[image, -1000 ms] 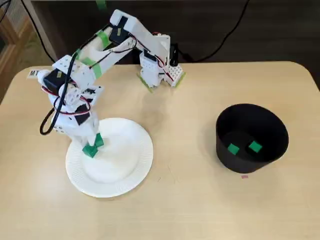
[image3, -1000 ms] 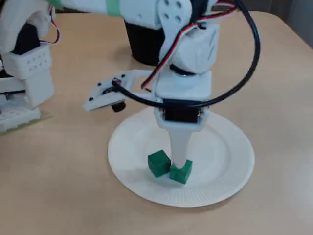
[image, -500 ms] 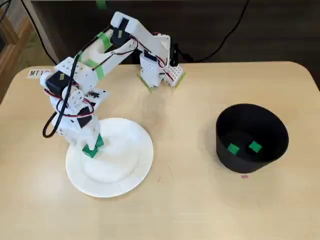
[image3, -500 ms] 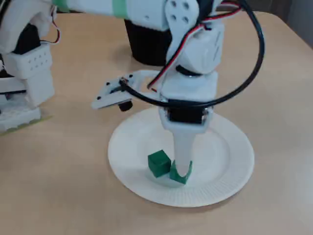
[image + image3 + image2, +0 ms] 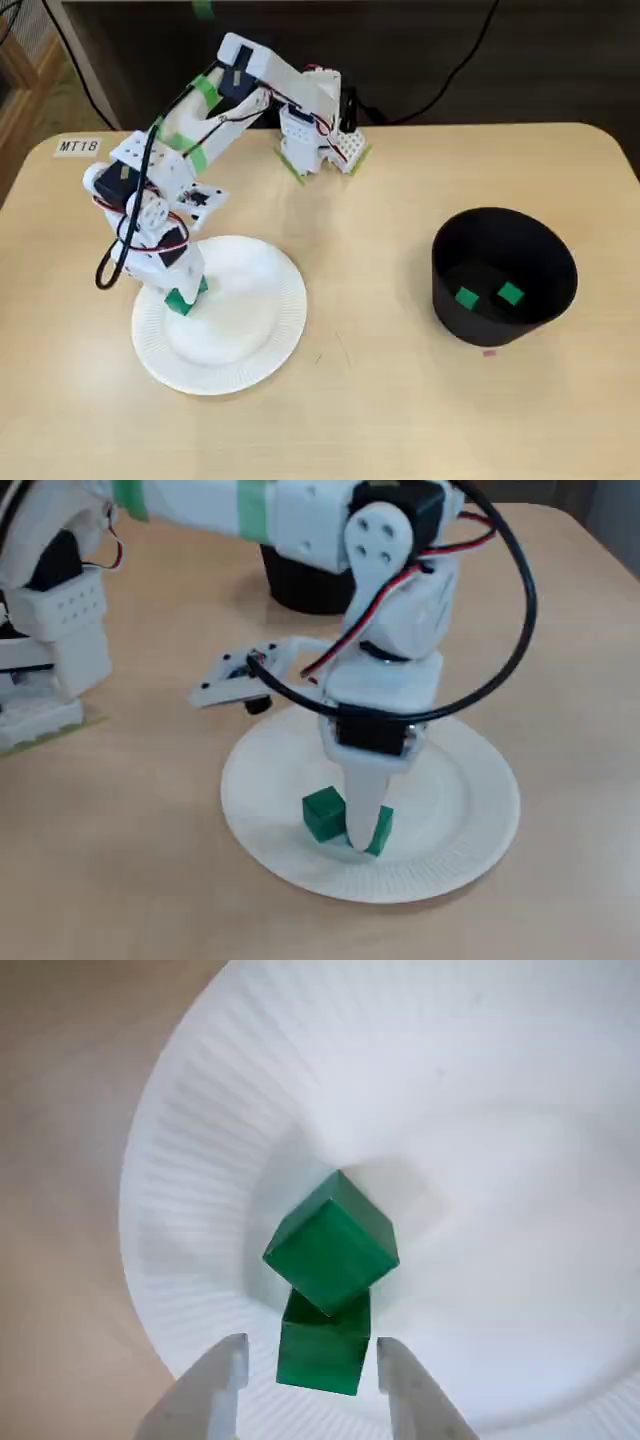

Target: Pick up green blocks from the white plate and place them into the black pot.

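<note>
- Table (image 5: 400, 420) is bearing everything
- Arm (image 5: 190, 110) is bending down over the plate's left side in a fixed view
- White plate (image 5: 250, 340) is holding two green blocks
- Black pot (image 5: 445, 310), well apart, is containing two more cubes (image 5: 466, 297)
- Gripper (image 5: 310, 1380) is standing partly open, fingers (image 5: 225, 1375) straddling the nearer block (image 5: 322, 1348), slim gaps showing, clamping nothing
- Tilted block (image 5: 332, 1240) is touching the nearer one

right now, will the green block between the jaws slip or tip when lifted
Likely rigid and light: the block is a small flat-faced cube, so the jaws should hold it squarely. The second block seems to touch it and may get nudged on the plate.
</note>
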`<action>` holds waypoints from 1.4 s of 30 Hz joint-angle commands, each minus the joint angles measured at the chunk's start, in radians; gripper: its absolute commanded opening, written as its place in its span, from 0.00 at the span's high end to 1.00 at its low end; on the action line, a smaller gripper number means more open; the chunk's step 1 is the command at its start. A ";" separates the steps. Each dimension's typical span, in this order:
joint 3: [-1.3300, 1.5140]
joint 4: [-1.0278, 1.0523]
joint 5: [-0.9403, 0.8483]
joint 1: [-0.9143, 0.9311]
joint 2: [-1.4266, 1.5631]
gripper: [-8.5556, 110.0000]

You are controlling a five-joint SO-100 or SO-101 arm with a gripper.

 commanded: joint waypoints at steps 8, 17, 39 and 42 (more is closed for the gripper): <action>-0.155 0.000 -0.026 -0.018 -0.081 0.95; -0.245 0.000 -0.058 -0.020 -0.118 0.95; -0.706 0.005 -1.063 -0.672 0.176 0.95; -0.540 0.005 -1.154 -0.836 0.282 0.95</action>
